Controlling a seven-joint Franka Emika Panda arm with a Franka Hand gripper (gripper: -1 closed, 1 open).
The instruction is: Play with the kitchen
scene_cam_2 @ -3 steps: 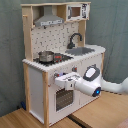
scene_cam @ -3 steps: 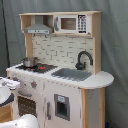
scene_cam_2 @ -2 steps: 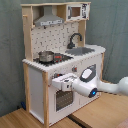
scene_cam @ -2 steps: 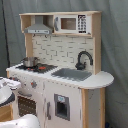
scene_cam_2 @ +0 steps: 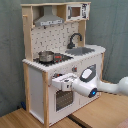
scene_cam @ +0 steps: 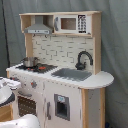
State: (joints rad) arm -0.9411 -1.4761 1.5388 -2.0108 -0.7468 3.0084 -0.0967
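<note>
Pincer (scene_cam_2: 64, 81), finger state indeterminate, has shifted slightly nearer the oven door (scene_cam_2: 61, 99) of the kitchen (scene_cam_2: 60, 55), suggesting a grasp of the left stove knob. Kitchen stands directly behind it; pot (scene_cam_2: 46, 56) rests on the stovetop beside the sink (scene_cam_2: 80, 51).

White-and-wood kitchen (scene_cam_2: 37, 80) (tiled backsplash), black faucet (scene_cam: 83, 58)

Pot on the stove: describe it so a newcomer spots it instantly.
Find the toy kitchen, then its black stovetop under the range hood. The small metal pot stands there, the only shiny loose item; the sink and black faucet sit beside the stove.
</note>
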